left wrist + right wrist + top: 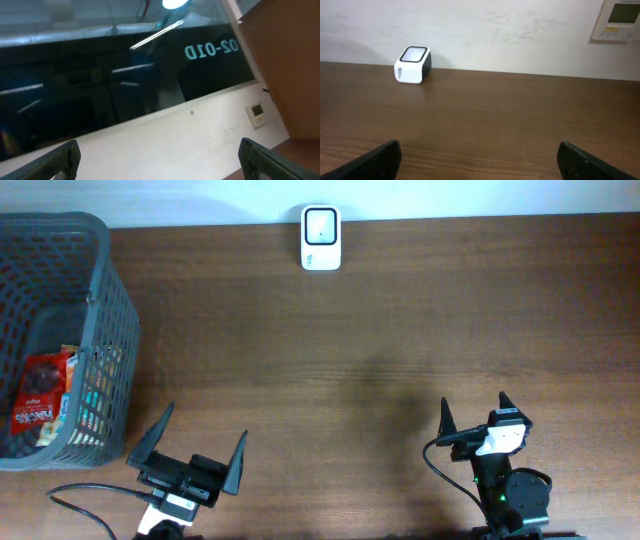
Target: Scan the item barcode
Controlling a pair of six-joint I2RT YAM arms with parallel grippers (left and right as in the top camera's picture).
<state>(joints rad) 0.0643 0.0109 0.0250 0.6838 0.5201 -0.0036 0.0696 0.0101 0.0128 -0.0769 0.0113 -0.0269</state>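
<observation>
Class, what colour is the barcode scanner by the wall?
White with a black side; the barcode scanner shows best in the right wrist view.

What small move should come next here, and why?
Probably the left tool should swing over the grey basket, above the red packet. It and the right tool stand open and empty, the packet lies in the basket near the left tool, and the white scanner stands at the far edge.

Reversed lettering (pixel 211 49) reads 02-01D on the dark glass pane (pixel 100 85), high above the left claw (pixel 160 150) and off to its right. Print on the scanner (pixel 321 238) is too small to read.
</observation>
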